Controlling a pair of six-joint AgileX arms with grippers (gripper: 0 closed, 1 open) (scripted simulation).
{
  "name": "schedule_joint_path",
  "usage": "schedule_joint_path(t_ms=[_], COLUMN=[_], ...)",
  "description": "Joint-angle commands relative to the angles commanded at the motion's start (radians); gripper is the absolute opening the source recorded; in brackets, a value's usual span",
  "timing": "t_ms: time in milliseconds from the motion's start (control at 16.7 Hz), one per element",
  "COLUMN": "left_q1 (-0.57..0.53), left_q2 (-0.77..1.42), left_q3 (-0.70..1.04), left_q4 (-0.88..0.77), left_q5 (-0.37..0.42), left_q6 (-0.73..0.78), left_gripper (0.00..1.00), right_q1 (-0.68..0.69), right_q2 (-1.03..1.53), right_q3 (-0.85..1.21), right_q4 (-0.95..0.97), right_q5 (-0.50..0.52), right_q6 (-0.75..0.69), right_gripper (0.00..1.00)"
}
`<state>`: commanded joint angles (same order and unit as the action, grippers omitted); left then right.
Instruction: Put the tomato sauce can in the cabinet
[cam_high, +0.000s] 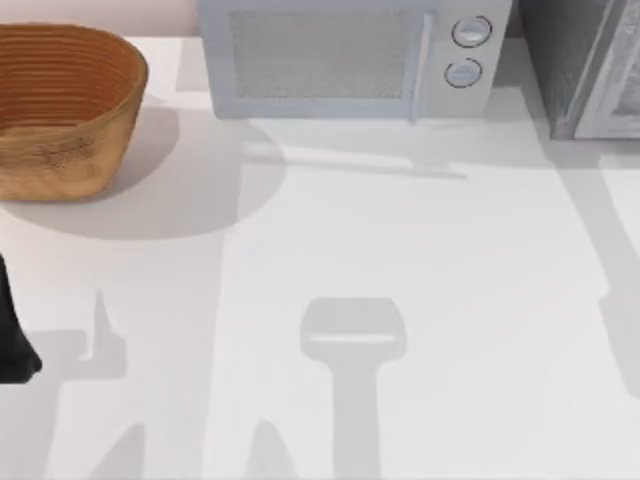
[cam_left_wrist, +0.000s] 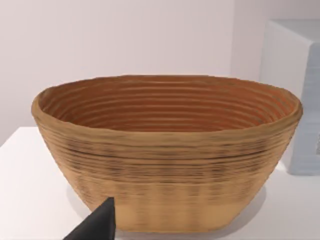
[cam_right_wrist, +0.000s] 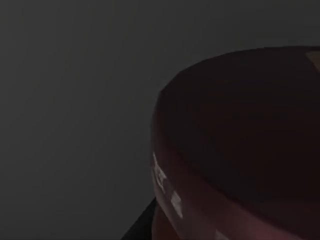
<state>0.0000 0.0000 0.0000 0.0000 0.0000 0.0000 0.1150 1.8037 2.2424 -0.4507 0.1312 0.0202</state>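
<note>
A white table (cam_high: 400, 250) is seen from above. A woven basket (cam_high: 60, 110) stands at its far left, a pale microwave (cam_high: 340, 60) with two round knobs at the far middle, and the dark grey speckled cabinet (cam_high: 565, 60) at the far right corner, its lighter framed door panel at the edge of the picture.

In the right wrist view, which is dim, the tomato sauce can (cam_right_wrist: 240, 150) is seen very close: a dark maroon top and a reddish side against a flat dark grey surface, possibly the cabinet's inside. Small pale marks are seen on the side, but no writing or brand can be read.

Whether the right hand is clenched on the can or released cannot be told.

A dark part of the left arm (cam_high: 12, 340) rests at the table's left edge; one dark fingertip (cam_left_wrist: 97, 222) is seen facing the basket, and that hand's state cannot be told either.

The placing step appears to be under way or nearly finished. Next, the can would need to be set upright, released, and the arm drawn back clear of the door.
</note>
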Motion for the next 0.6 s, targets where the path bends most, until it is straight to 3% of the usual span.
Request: schedule_joint_path(t_ms=[420,600], left_q1=[0.000,0.000], left_q2=[0.000,0.000], left_q3=[0.000,0.000], left_q4=[0.000,0.000], left_q5=[0.000,0.000], left_q6=[0.000,0.000], left_gripper=[1.00,1.00], right_q1=[-0.013,-0.013], right_q2=[0.062,0.062], right_q3=[0.056,0.056], right_q4=[0.014,0.014], right_q5=[-0.008,-0.008], right_q6=[-0.002,-0.002], right_gripper=[0.00,0.23])
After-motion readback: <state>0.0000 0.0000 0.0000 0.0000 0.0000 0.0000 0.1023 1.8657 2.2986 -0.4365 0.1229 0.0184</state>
